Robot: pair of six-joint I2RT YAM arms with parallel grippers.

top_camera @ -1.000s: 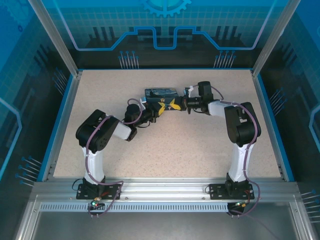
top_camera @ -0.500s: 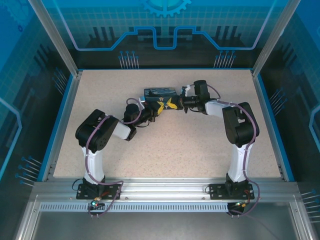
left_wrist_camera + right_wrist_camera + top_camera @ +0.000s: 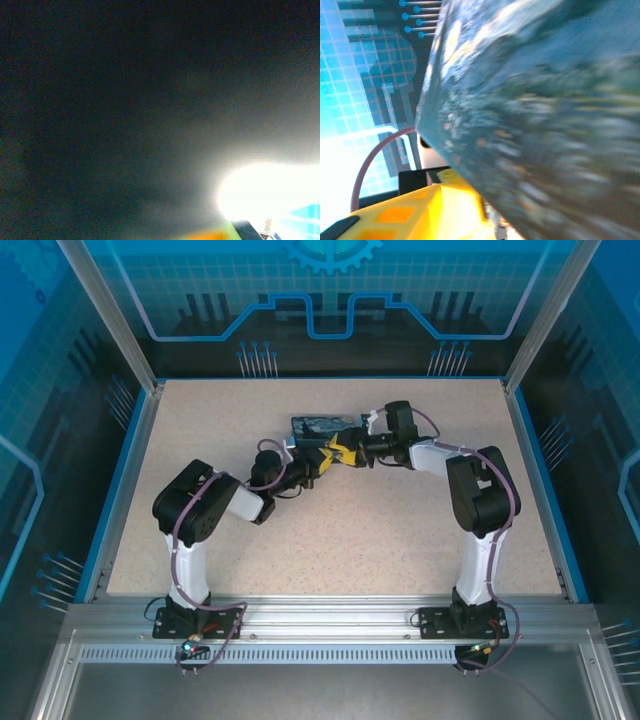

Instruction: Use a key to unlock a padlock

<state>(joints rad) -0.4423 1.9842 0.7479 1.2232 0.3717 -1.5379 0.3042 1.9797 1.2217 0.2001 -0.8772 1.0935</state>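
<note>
From above, the left gripper (image 3: 322, 460) and right gripper (image 3: 348, 452) meet tip to tip just before the painted tin (image 3: 318, 425), toward the table's (image 3: 420, 530) far edge. The right wrist camera has that tin looming close and blurred. Whether either gripper is open or shut, and where the padlock and key lie, I cannot tell.

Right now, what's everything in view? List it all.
tin: 1, blue with a yellow painted print, far middle of the table
table: 1, beige speckled, blue rim
wall panels: blue, grid-patterned, around the table
cables: purplish, one along each arm
left arm, right arm: 2, black and white, bases at the near edge
left gripper, right gripper: 2, black with yellow fingers, tips close together at the tin's near edge; open or shut unclear
</note>
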